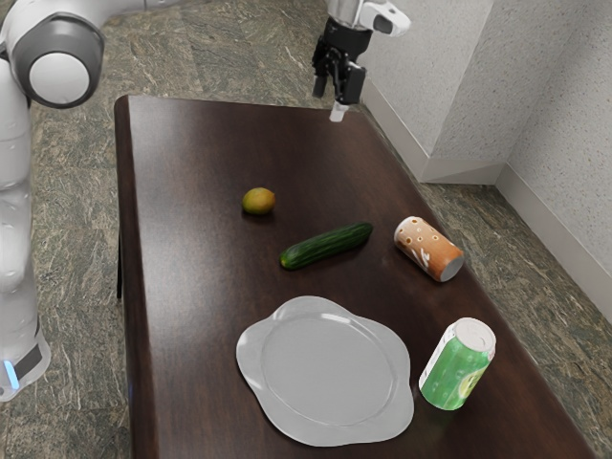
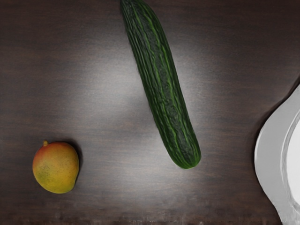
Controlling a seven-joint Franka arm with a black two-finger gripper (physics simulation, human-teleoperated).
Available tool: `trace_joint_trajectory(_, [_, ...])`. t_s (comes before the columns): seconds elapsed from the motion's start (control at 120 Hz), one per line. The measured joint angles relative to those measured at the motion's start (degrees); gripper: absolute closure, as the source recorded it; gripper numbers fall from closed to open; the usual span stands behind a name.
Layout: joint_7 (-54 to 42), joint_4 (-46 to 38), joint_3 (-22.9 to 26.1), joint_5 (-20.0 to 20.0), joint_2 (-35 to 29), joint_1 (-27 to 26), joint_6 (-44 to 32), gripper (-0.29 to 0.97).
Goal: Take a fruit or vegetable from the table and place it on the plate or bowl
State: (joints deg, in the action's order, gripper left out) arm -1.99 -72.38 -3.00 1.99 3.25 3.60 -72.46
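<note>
Gripper (image 1: 335, 98) open, empty, at twelve o'clock from cucumber (image 1: 326, 246); mango (image 1: 258, 201) at ten, plate (image 1: 325, 375) at six.

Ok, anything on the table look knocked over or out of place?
One can is off upright: the orange can lies on its side beside the cucumber, and the green can stands by the plate. No spill visible.

Cucumber (image 1: 326, 246) lies between mango (image 1: 258, 201) and plate (image 1: 287, 402) on table (image 1: 191, 287)

A cucumber (image 2: 161, 89) is lying on the table (image 2: 70, 70), a mango (image 2: 55, 167) sitting apart at its eight o'clock, a plate (image 2: 272, 159) showing its rim at four o'clock.
</note>
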Motion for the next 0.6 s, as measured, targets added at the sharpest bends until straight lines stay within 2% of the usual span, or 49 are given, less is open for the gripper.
trace_joint_trajectory(0.192, [-0.76,0.05,0.28,-3.16,0.56,-0.02,4.25,0.00])
trace_joint_trajectory(0.3, [-2.89,-0.68,1.12,-3.38,1.40,-0.43,5.30,0.00])
trace_joint_trajectory(0.35, [-3.74,-5.86,0.64,-2.98,1.39,-1.09,4.17,0.00])
trace_joint_trajectory(0.425, [-4.51,-14.56,-2.84,-1.32,1.27,-2.01,0.72,0.00])
trace_joint_trajectory(0.6, [-4.55,-22.33,-6.12,0.37,1.26,2.10,-5.54,0.00])
